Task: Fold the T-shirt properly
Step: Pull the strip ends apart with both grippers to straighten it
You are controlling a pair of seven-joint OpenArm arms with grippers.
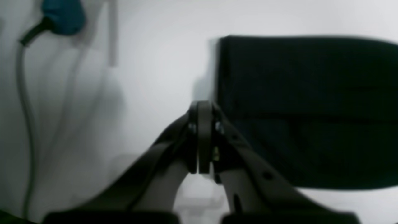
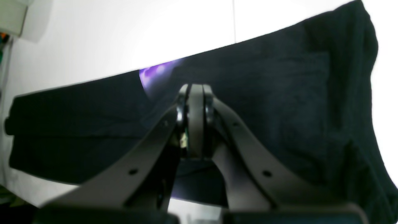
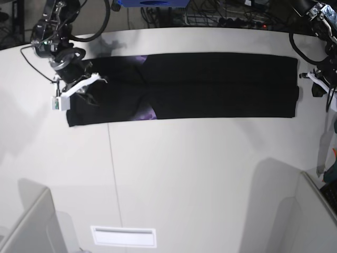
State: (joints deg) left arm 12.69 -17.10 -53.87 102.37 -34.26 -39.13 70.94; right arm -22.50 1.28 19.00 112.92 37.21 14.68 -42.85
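The T-shirt [image 3: 210,84] lies folded into a long black band across the far part of the white table [image 3: 200,179]. A bit of purple print [image 3: 148,113] peeks out at its near edge. In the right wrist view the shirt [image 2: 279,102] crosses much of the frame, with purple print [image 2: 155,73] just behind the fingers. My right gripper [image 2: 196,90] is shut over the cloth near the shirt's left end [image 3: 84,88]; I see no cloth between its fingers. My left gripper [image 1: 203,107] is shut and empty, just off the shirt's right end [image 1: 295,109], at the table's right side [image 3: 311,84].
A blue object [image 1: 63,15] with a grey cable [image 1: 25,109] hangs beyond the left gripper. A seam [image 3: 113,174] runs down the table. A white slot [image 3: 124,236] sits near the front edge. Grey panels [image 3: 31,226] stand at both front corners.
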